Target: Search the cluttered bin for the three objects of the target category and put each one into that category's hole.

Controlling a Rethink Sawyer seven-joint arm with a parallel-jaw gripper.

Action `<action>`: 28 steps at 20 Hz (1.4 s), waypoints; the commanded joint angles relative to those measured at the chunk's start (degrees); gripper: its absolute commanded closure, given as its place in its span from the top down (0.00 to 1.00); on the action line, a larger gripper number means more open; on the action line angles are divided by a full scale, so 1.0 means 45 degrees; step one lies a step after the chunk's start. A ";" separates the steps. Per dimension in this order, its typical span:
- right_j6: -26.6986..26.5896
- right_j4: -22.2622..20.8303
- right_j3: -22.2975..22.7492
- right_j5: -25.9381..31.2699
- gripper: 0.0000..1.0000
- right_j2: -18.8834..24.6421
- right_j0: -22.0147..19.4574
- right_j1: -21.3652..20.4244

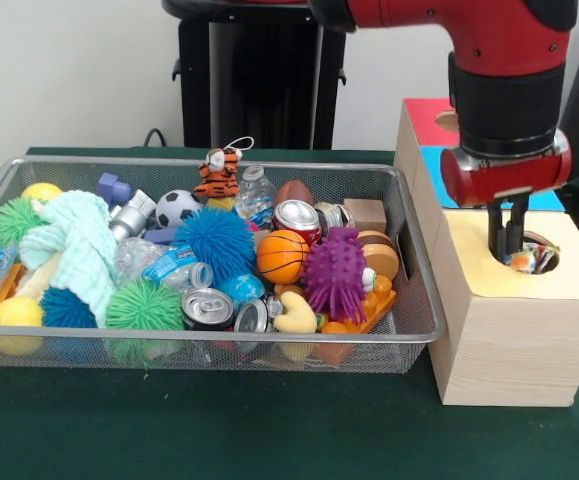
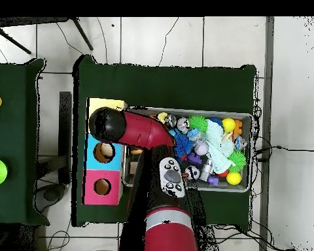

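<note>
My gripper hangs straight down over the round hole in the yellow top of the large pale wood box. Its fingers stand close together, tips at the hole's rim, beside a white cloth piece with coloured prints that sits partly inside the hole. The silver wire-mesh bin lies to the left, full of toys. I see no other printed cloth piece among them. In the overhead view the arm covers the gripper and the hole; only a corner of the yellow top shows.
The bin holds spiky rubber balls, drink cans, a mint-green knit cloth, a small basketball and a tiger toy. Blue-topped and red-topped boxes with holes stand beside the yellow box.
</note>
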 commanded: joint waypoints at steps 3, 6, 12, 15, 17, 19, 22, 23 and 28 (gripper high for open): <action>0.3240 0.0163 -0.0167 0.1457 0.00 -0.0960 -0.0598 -0.0579; 0.2971 0.0143 -0.0378 0.2033 0.00 -0.0902 -0.0731 -0.0950; 0.2255 -0.0244 0.0111 0.2147 0.00 -0.1124 -0.1124 -0.1365; 0.1841 -0.0375 0.0359 0.2180 0.00 -0.1046 -0.1427 -0.1677; 0.1582 -0.0505 0.0439 0.2329 0.00 -0.1029 -0.1589 -0.1848; 0.1313 -0.0625 0.0687 0.2248 0.00 -0.1019 -0.1837 -0.2078; 0.1660 -0.0861 0.1019 0.2244 0.00 -0.1693 -0.1980 -0.2343; 0.1338 -0.1105 0.1077 0.2057 0.00 -0.1713 -0.2080 -0.2405; 0.0469 -0.2002 0.1307 0.2151 0.00 -0.2080 -0.2504 -0.2632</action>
